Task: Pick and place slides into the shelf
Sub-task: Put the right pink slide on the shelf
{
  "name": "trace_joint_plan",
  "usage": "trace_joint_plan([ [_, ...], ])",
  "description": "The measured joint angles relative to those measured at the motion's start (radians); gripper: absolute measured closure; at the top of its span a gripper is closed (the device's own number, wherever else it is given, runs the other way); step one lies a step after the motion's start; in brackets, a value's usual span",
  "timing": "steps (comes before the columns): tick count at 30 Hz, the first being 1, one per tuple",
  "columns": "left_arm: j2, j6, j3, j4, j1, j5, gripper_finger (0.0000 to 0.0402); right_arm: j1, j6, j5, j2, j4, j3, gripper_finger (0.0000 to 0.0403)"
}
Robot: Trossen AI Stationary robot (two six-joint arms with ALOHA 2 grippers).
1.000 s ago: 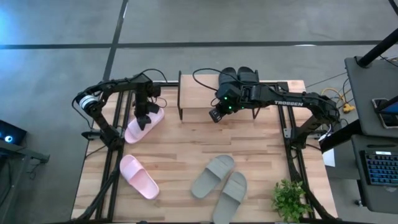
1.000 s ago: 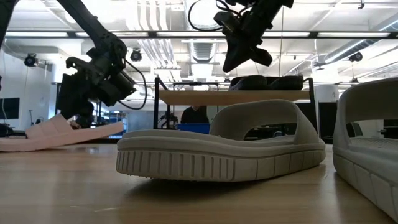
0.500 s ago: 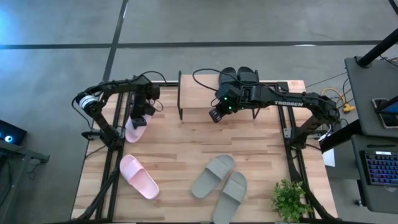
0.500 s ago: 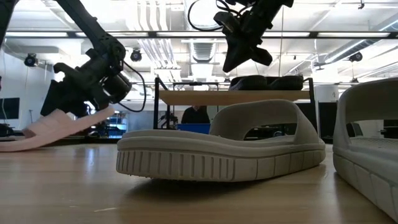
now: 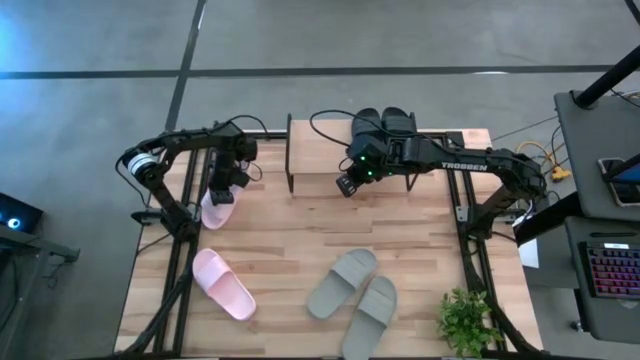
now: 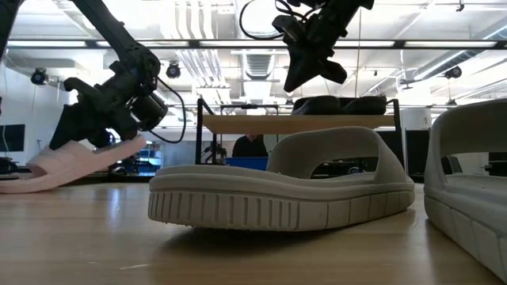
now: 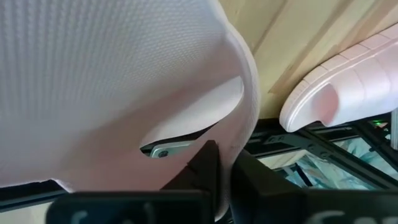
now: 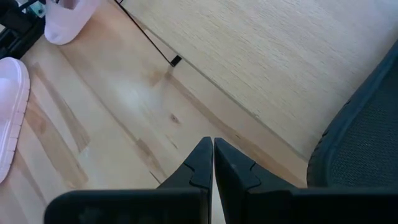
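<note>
- Pink slide [image 5: 217,207], one of the pale pair, sits at the far left edge of the bench [image 5: 300,250]; left hand [image 5: 229,181] is clenched on its strap, fingers [image 7: 208,163] pinched together through the strap edge in the left wrist view.
- Low view: that slide [image 6: 83,162] is tilted, the end under the left hand [image 6: 103,131] raised, the other end low near the bench top.
- Second pink slide [image 5: 223,284] lies flat near the front left of the bench, well apart from the held one; its rounded end also shows in the left wrist view [image 7: 339,87].
- Grey-green pair [image 5: 352,290] lies side by side at front centre, soles down, straps up. Low view is mostly filled by one of them [image 6: 285,190]; the other [image 6: 467,206] is cut off at the picture's edge.
- Black pair [image 5: 383,122] rests on the right part of the shelf [image 5: 320,150], at the far edge of the bench. Low view shows them [image 6: 341,104] on the light top board [image 6: 261,123], which stands on thin black legs.
- Right hand [image 5: 345,185] hangs above the bench just in front of the shelf's front edge, fingers [image 8: 202,163] pressed together on nothing. Right wrist view looks down on the shelf board [image 8: 261,56], one black leg foot, and part of a black slide [image 8: 360,143].
- Potted green plant [image 5: 466,322] stands at the front right corner of the bench.
- Keyboard [image 5: 612,268] on a side desk to the right of the rig.
</note>
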Motion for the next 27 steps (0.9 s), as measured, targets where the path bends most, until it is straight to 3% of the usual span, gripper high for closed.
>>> trace_joint_plan([
  [6,-0.040,-0.035,0.054,-0.002,-0.018,0.075,0.0401,0.000,-0.004,0.000,0.000,0.000,-0.001,0.0394],
  [15,-0.202,-0.129,0.234,0.080,-0.022,0.190,0.0401,0.000,-0.012,0.000,0.000,0.000,-0.003,0.0394],
  [21,-0.326,-0.266,0.342,0.277,-0.023,0.319,0.0401,0.000,-0.013,0.000,0.000,0.001,-0.004,0.0394],
  [24,-0.386,-0.360,0.365,0.390,-0.023,0.341,0.0401,0.000,-0.011,0.000,0.000,0.001,-0.004,0.0394],
  [27,-0.438,-0.460,0.368,0.499,-0.022,0.428,0.0401,0.000,-0.009,0.000,0.000,0.001,-0.004,0.0394],
])
